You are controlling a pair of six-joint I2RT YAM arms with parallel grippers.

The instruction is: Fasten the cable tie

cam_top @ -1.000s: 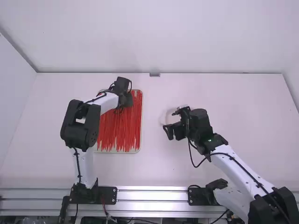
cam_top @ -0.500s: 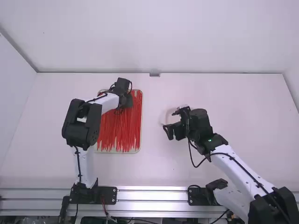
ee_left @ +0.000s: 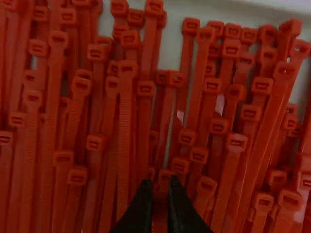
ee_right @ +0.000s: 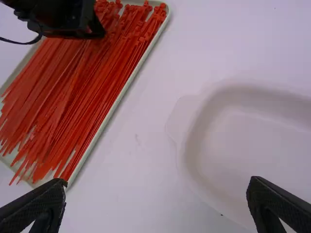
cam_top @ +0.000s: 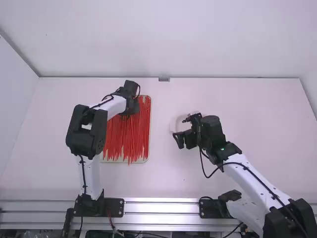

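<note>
Left arm folds to the tray's 12 o'clock end; up close, left gripper pinches a cable tie. Right gripper gapes above a clear tub.

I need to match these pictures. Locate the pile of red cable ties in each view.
High view: red cable ties on the tray left of centre, under the left gripper.
Left wrist view: ties spread directly beneath that gripper.
Right wrist view: ties beside the clear container.
Shared landmark: the left gripper.
</note>
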